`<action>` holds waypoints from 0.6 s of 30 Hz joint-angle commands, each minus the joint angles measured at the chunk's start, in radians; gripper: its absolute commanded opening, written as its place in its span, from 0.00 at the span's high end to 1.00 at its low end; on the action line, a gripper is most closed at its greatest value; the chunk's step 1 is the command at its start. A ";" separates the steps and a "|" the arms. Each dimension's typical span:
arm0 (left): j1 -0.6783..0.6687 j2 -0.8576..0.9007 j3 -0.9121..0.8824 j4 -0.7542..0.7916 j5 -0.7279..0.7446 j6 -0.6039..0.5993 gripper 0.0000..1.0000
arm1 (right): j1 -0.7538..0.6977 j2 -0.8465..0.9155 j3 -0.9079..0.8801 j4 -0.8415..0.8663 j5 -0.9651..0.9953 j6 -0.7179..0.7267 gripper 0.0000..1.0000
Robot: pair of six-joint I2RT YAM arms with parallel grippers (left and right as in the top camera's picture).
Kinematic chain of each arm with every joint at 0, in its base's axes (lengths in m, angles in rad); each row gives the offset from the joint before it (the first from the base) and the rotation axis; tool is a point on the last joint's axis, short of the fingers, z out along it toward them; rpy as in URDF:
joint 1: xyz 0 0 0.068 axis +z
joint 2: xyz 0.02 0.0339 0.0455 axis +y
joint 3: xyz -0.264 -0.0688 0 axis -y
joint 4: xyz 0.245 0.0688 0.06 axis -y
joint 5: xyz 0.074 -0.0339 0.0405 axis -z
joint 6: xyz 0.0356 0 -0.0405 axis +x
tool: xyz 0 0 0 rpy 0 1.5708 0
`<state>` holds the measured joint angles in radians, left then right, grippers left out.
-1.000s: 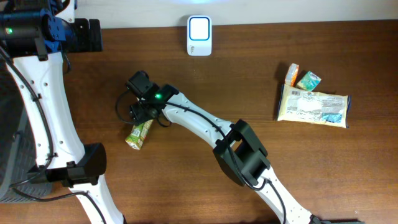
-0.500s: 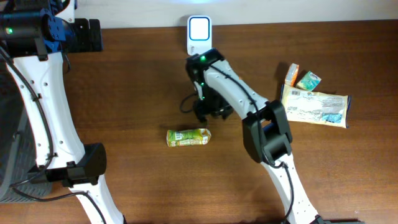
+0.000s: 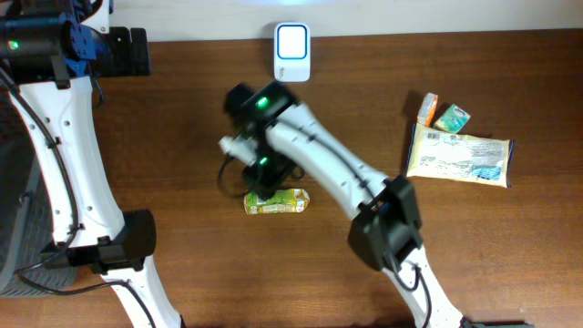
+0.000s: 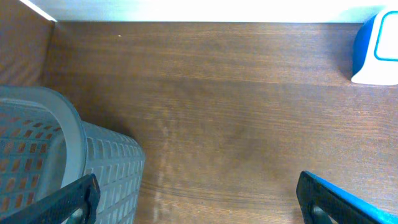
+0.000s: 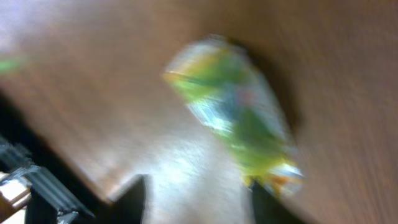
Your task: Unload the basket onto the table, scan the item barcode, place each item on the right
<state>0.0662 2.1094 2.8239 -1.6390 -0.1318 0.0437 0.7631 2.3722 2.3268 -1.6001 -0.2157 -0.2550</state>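
A small green-and-yellow printed drink pouch lies flat on the dark wooden worktop, near its middle. Its long axis runs left to right in the overhead view. The right gripper hangs just over the pouch's left half, with the arm reaching in from the lower right. In the blurred right wrist view the pouch sits ahead of the two dark fingers, one end close to the far finger. The fingers show apart, but I cannot tell whether they are free of the pouch or already pinching it.

The white, blue-faced scanner box stands at the back edge, well apart from the pouch and straight behind it. Any lift would need to carry the pouch that way and turn its printed code toward the scanner's face.

The left gripper is spread wide and empty, parked by the grey plastic basket far to the left. The right arm is clearly the nearer one.
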 commanded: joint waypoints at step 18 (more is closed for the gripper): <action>0.006 -0.011 0.008 -0.002 -0.004 -0.006 0.01 | 0.126 -0.008 -0.389 0.431 0.121 0.029 0.96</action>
<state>0.0662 2.1094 2.8239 -1.6390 -0.1322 0.0433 0.8856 2.3741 1.9507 -1.2182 -0.2291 -0.2600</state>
